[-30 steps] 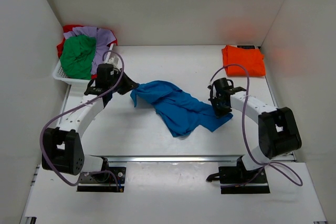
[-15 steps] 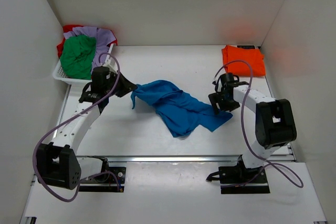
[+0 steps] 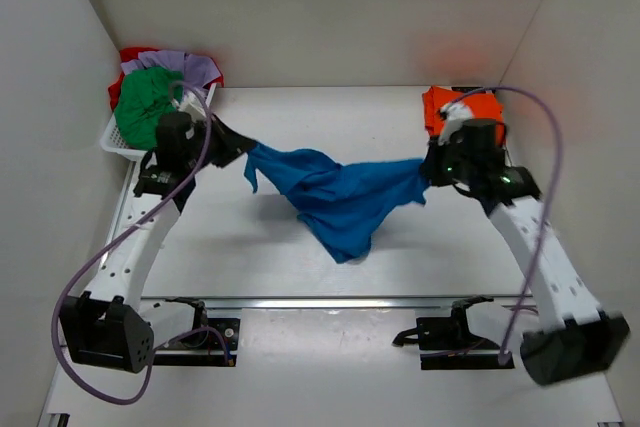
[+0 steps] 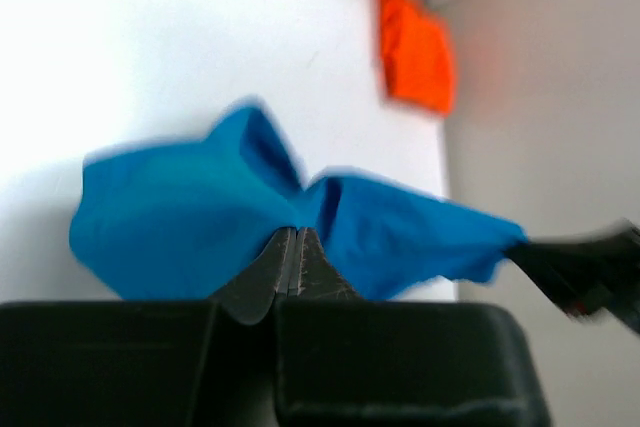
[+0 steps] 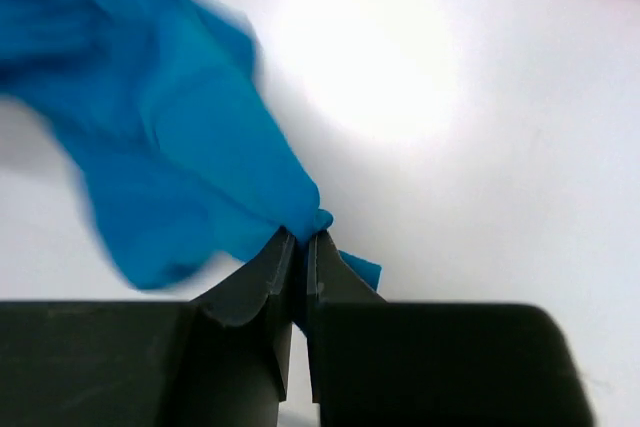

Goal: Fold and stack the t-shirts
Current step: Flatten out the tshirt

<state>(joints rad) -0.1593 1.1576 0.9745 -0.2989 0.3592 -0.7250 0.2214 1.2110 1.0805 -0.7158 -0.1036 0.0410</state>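
Note:
The bright blue t-shirt (image 3: 340, 195) hangs stretched between both grippers above the table's middle, its lower part drooping toward the table. My left gripper (image 3: 243, 150) is shut on its left edge; in the left wrist view (image 4: 292, 232) the cloth (image 4: 180, 227) spreads beyond the closed jaws. My right gripper (image 3: 428, 169) is shut on its right edge, seen in the right wrist view (image 5: 303, 237) with blue cloth (image 5: 170, 157) trailing left. A folded orange t-shirt (image 3: 463, 112) lies at the back right. Green (image 3: 148, 107), lavender (image 3: 190, 67) and red (image 3: 130, 55) t-shirts sit in the basket.
The white slatted basket (image 3: 122, 144) stands at the back left by the left wall. White walls close in the table on the left, back and right. The arm bases and a metal rail (image 3: 320, 300) run along the near edge.
Both grippers have lifted and pulled apart, the right one rising up and to the right, so the blue t-shirt went from lying crumpled on the table to hanging stretched between them.

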